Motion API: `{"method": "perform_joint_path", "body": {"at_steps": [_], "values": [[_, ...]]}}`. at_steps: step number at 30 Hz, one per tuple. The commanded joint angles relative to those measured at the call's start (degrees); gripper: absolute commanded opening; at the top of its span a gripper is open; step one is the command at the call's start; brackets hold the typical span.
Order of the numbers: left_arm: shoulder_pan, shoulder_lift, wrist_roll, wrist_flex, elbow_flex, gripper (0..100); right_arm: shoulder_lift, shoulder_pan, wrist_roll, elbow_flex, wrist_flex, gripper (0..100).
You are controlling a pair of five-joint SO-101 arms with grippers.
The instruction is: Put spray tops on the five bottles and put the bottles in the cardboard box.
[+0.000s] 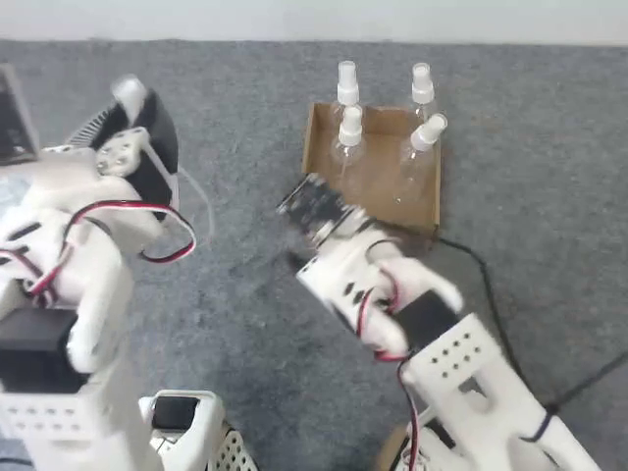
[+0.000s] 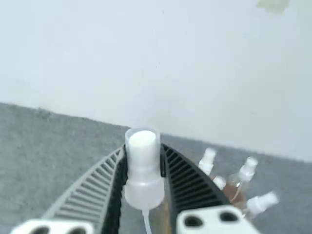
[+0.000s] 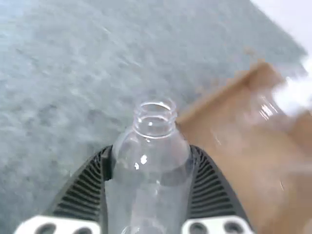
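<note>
My left gripper (image 2: 142, 171) is shut on a white spray top (image 2: 142, 161), its thin tube hanging below; in the high view this spray top (image 1: 129, 92) is held up at the far left of the grey carpet. My right gripper (image 3: 152, 170) is shut on a clear bottle (image 3: 152, 156) whose neck is bare and uncapped. That gripper (image 1: 316, 211) sits just beside the near left corner of the cardboard box (image 1: 316, 147). Several capped bottles (image 1: 350, 132) stand at the box, two toward its back and two nearer, one of them leaning (image 1: 424, 137).
Grey carpet covers the table (image 1: 235, 314). A black cable (image 1: 491, 294) runs from the near right corner of the box toward the front right. The capped bottles (image 2: 246, 180) show far off in the left wrist view. A white wall (image 2: 156, 58) rises behind the table.
</note>
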Motion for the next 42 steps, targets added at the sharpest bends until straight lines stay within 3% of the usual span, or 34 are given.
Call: {"method": "perform_joint_path", "body": {"at_steps": [1, 8, 16, 26, 42], "values": [[0.18, -0.53, 5.27, -2.64, -2.42, 1, -2.33, -4.79, -0.26, 1.76, -8.57, 0.6], [0.0, -0.97, 7.38, -4.48, 1.45, 1, -2.86, -8.57, -0.44, 5.89, -13.05, 0.7], [0.18, -4.57, 7.21, -4.04, 3.47, 1, -2.95, -5.85, -5.89, 10.29, -22.64, 0.6], [4.22, -8.35, 7.3, -13.19, 18.24, 1, -2.95, -5.85, -6.15, 10.37, -22.46, 0.6], [4.84, -8.09, 7.03, -13.8, 16.48, 1, -2.95, -5.76, -6.15, 10.37, -21.58, 0.6]]}}
